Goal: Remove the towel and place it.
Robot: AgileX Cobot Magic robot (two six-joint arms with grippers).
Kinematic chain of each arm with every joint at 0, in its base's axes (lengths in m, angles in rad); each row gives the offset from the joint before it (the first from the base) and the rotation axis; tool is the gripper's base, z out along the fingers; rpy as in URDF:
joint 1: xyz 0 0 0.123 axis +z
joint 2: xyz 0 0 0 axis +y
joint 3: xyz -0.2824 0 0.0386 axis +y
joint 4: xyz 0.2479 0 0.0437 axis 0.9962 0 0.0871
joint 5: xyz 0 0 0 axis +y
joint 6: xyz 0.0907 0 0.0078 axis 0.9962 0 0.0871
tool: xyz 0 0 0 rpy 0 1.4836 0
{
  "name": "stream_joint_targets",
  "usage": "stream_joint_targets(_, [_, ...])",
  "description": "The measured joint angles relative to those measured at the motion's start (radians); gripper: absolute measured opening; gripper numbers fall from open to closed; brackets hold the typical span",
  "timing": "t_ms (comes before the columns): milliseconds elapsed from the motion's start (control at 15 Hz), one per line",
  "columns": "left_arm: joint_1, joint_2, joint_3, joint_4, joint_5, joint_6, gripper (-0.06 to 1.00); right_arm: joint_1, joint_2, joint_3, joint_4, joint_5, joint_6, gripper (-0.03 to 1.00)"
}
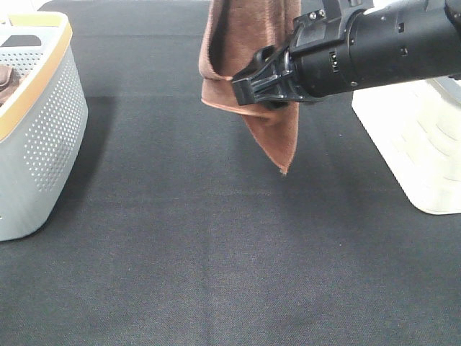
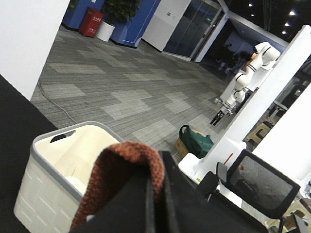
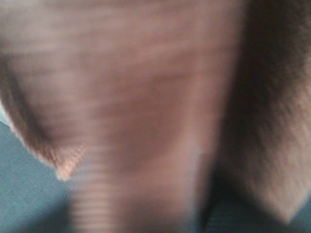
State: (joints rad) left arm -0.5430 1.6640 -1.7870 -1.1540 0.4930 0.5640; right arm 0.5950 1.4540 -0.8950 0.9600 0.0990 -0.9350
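Note:
The reddish-brown towel [image 1: 245,29] hangs from above the top edge of the exterior high view, and its lowest corner dangles above the black table [image 1: 216,245]. My left gripper [image 2: 158,194] is out of the exterior view. In the left wrist view its black fingers are shut on a fold of the towel [image 2: 121,165]. My right gripper [image 1: 252,83] reaches in from the right and presses against the hanging towel at mid-height. I cannot tell how its jaws stand. The right wrist view is filled by blurred towel [image 3: 146,97].
A grey perforated basket [image 1: 43,144] with a yellow rim stands at the left edge, with a brown item [image 1: 6,81] inside it. A white basket [image 1: 410,137] stands at the right, under my right arm, and also shows in the left wrist view [image 2: 48,165].

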Motion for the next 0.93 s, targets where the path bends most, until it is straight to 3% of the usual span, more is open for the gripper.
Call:
stream_joint_targets(133, [0.000, 0.000, 0.000, 0.053, -0.001, 0.000, 0.00, 0.000, 0.000, 0.000, 0.000, 0.046, 0.000, 0.00])
stream_joint_targets(333, [0.003, 0.000, 0.000, 0.181, -0.021, -0.004, 0.00, 0.000, 0.000, 0.000, -0.001, 0.131, 0.000, 0.00])
stream_joint_targets(467, [0.029, 0.000, 0.000, 0.312, -0.018, -0.075, 0.00, 0.000, 0.000, 0.000, -0.037, 0.187, 0.030, 0.00])
stream_joint_targets(600, [0.062, 0.000, 0.000, 0.467, 0.009, -0.187, 0.00, 0.000, -0.018, 0.000, -0.113, 0.226, 0.119, 0.00])
stream_joint_targets(667, [0.082, 0.000, 0.000, 0.578, 0.042, -0.269, 0.00, 0.000, -0.055, 0.000, -0.198, 0.238, 0.205, 0.00])
stream_joint_targets(800, [0.094, 0.000, 0.000, 0.719, 0.089, -0.338, 0.00, 0.000, -0.125, 0.000, -0.314, 0.239, 0.298, 0.00])
stream_joint_targets(867, [0.095, 0.000, 0.000, 0.778, 0.112, -0.369, 0.00, 0.000, -0.164, 0.000, -0.379, 0.239, 0.338, 0.00])
stream_joint_targets(933, [0.095, 0.000, 0.000, 0.778, 0.112, -0.369, 0.00, 0.000, -0.164, 0.000, -0.379, 0.239, 0.338, 0.00])
